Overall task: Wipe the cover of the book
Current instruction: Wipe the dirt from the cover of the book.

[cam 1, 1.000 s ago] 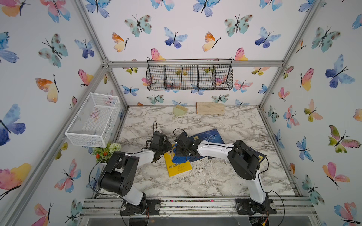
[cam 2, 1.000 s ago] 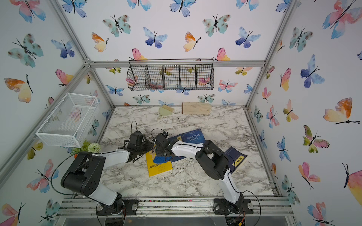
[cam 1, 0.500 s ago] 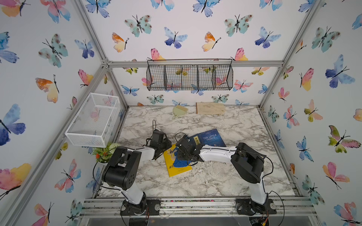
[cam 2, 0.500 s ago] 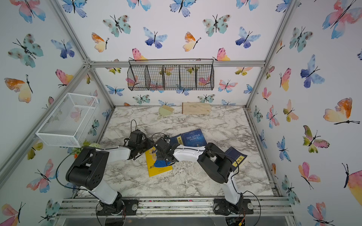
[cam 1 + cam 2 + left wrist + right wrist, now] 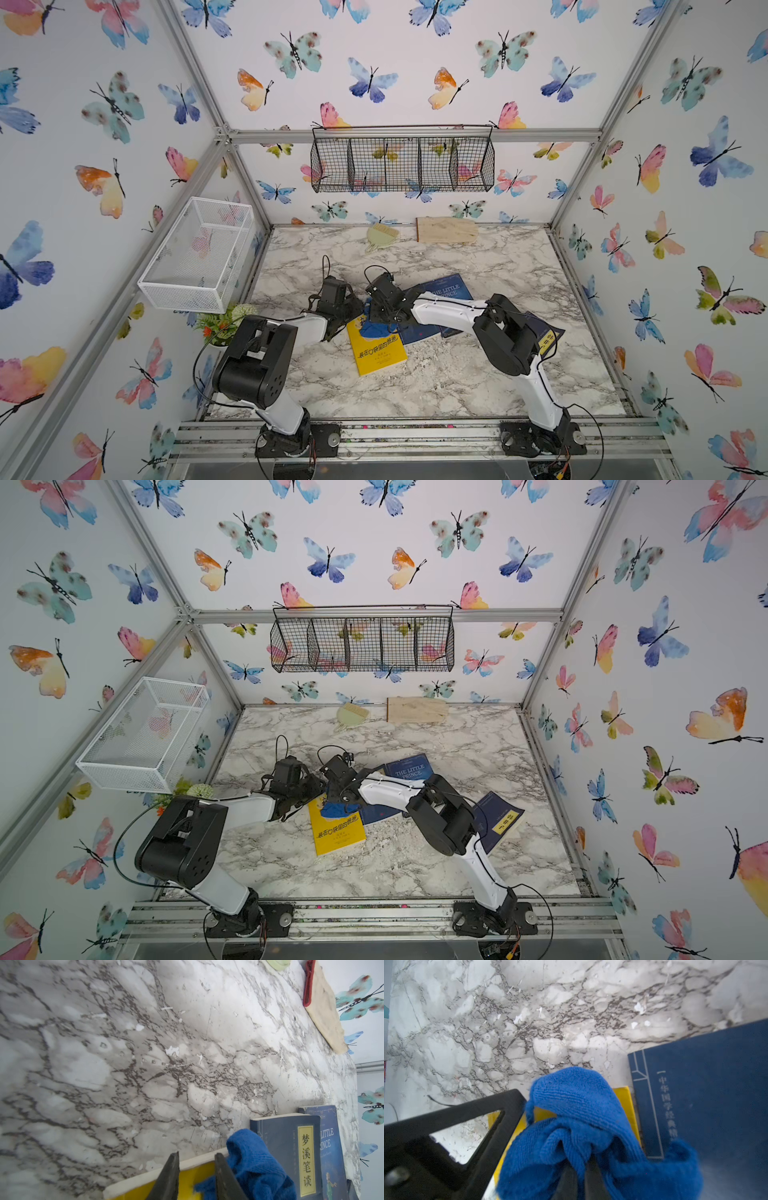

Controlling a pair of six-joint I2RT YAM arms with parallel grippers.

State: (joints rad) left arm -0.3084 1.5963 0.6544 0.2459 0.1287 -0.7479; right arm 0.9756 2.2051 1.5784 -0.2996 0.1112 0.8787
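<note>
A yellow book [image 5: 380, 353] [image 5: 338, 837] lies flat on the marble table [image 5: 415, 382]. My right gripper [image 5: 380, 318] [image 5: 580, 1165] is shut on a bunched blue cloth [image 5: 374, 328] [image 5: 577, 1101] that rests on the book's far end. At the book's far left corner sits my left gripper [image 5: 347, 309] [image 5: 197, 1155]. Its jaws stand slightly apart on the yellow cover [image 5: 193, 1180], and nothing is between them. The cloth [image 5: 253, 1159] lies right beside one of its fingers [image 5: 224, 1176].
A dark blue book [image 5: 706, 1095] [image 5: 286, 1142] lies against the yellow one, partly on "The Little Prince" [image 5: 451, 289]. Another dark blue book [image 5: 548, 338] lies under my right arm. At the back are a green brush [image 5: 380, 239] and a wooden board [image 5: 446, 230]. A plant [image 5: 220, 324] stands left.
My right gripper dragged the cloth along the yellow cover toward the near side, then back to its far end. My left gripper stayed at the book's corner.
</note>
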